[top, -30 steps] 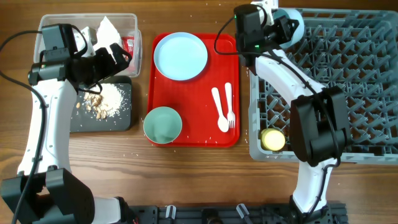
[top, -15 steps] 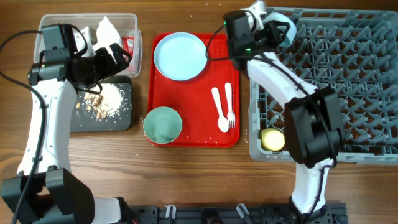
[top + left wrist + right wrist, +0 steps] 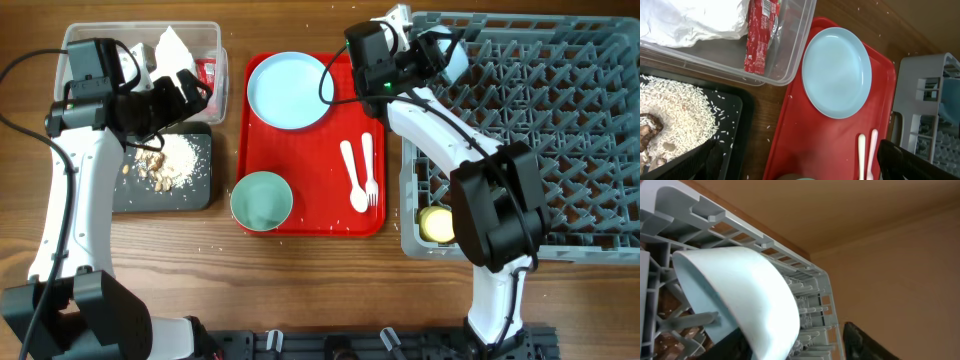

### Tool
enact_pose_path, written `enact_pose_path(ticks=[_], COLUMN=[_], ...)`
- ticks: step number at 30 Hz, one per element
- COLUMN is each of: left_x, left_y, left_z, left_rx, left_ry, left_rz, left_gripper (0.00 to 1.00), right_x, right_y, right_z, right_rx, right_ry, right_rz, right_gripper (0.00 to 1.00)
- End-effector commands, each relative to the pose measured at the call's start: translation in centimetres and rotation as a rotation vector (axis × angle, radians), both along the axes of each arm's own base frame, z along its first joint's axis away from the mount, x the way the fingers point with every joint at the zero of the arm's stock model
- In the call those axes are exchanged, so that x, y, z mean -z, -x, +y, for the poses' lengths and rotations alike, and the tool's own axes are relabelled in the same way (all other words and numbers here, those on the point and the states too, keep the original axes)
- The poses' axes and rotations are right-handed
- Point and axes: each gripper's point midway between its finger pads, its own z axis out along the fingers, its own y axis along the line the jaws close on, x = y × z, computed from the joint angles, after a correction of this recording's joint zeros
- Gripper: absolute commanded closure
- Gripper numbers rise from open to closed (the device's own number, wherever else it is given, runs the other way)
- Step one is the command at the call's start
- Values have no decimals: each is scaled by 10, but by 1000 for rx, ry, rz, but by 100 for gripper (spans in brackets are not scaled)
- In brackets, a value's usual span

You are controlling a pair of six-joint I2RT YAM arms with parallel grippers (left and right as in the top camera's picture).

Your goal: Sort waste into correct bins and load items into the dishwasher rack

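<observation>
1. The white bowl [image 3: 740, 290] lies tipped on its side among the pegs of the dishwasher rack [image 3: 560, 252]. It is in the rack corner closest to the far right corner of the red tray [image 3: 300, 160].
2. The right gripper [image 3: 428, 52] hangs at that same corner, just past the red tray's right edge. Its fingers are about half open and still opening. One finger stands clear of the bowl, and I cannot tell whether the other touches it. From here it looks released, gripping nothing.
3. The small yellow cup [image 3: 437, 224] sits in the rack just right of the red tray's near right corner.
4. On the red tray, the pale blue plate [image 3: 290, 90] fills the far end and the teal bowl [image 3: 261, 200] sits at the near left corner. The white spoon [image 3: 351, 172] and fork [image 3: 369, 165] lie side by side toward the right edge, the fork outermost.
5. Left of the red tray's far half stands the clear tub [image 3: 795, 45]. It holds the crumpled napkin [image 3: 695, 17] and the red wrapper [image 3: 760, 35], the wrapper by the wall nearest the tray.
6. Left of the red tray's near half is the black tray [image 3: 195, 195], just beside the tub. Food scraps [image 3: 160, 165] are strewn in it, pale grains with brown bits.
7. The left gripper [image 3: 188, 90] hovers left of the red tray, over where the tub and black tray meet. Its fingers are wide apart and empty.
</observation>
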Motion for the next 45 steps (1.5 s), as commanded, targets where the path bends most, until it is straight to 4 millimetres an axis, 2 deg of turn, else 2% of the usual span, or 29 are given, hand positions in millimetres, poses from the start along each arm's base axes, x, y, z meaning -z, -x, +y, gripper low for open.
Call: enact_pose_path(ticks=[1, 3, 4, 6, 10, 14, 16, 18, 19, 21, 22, 23, 25, 27, 29, 31, 33, 38, 40, 43, 45], left_x=[-5, -5, -5, -5, -5, -5, -5, -5, -5, -5, -5, -5, -5, -5, -5, -5, -5, -5, -5, -5, -5], left_y=[-2, -2, -2, -2, -2, -2, -2, -2, -2, -2, -2, -2, -2, -2, -2, -2, -2, -2, -2, -2, -2], left_z=[2, 2, 2, 2, 2, 2, 2, 2, 2, 2, 2, 2, 2, 2, 2, 2, 2, 2, 2, 2, 2], left_rx=[7, 7, 7, 8, 7, 7, 7, 8, 7, 7, 8, 7, 7, 7, 7, 7, 7, 7, 8, 7, 7], left_ry=[-17, -17, -17, -17, -17, -17, -17, -17, -17, -17, -17, -17, -17, -17, -17, -17, -17, -17, -17, -17, -17], left_rz=[-20, -20, -19, -20, -20, -19, -20, -20, -19, -20, -20, -20, -20, -20, -20, -19, -20, -19, -20, -19, -19], left_gripper=[0, 0, 0, 0, 0, 0, 0, 0, 0, 0, 0, 0, 0, 0, 0, 0, 0, 0, 0, 0, 0], right_x=[13, 17, 19, 22, 11, -25, -45, -45, -41, -12, -1, 2, 4, 13, 29, 44, 71, 119, 134, 147, 152], right_y=[-4, -5, -6, -7, -9, -9, -4, 1, 5, 29, 51, 72, 98, 119, 135, 151, 176, 225, 236, 239, 238], right_z=[18, 30, 35, 46, 48, 51, 58, 70, 81, 142, 185, 213, 239, 251, 253, 258, 261, 271, 276, 273, 269], right_rx=[-64, -104, -120, -153, -149, -177, -211, -257, -291, -458, -566, -621, -596, -461, -345, -311, -220, -71, -39, 23, 65], right_ry=[-35, -56, -67, -106, -162, -221, -312, -416, -502, -900, -1139, -1307, -1529, -1671, -1707, -1693, -1667, -1610, -1585, -1580, -1584], right_rz=[26, 38, 41, 36, -39, -120, -167, -156, -134, 63, 221, 334, 465, 544, 586, 637, 682, 791, 830, 846, 844], right_gripper=[37, 33, 28, 0, 0, 0, 0, 0, 0, 0, 0, 0, 0, 0, 0, 5, 12, 22, 29, 41, 56])
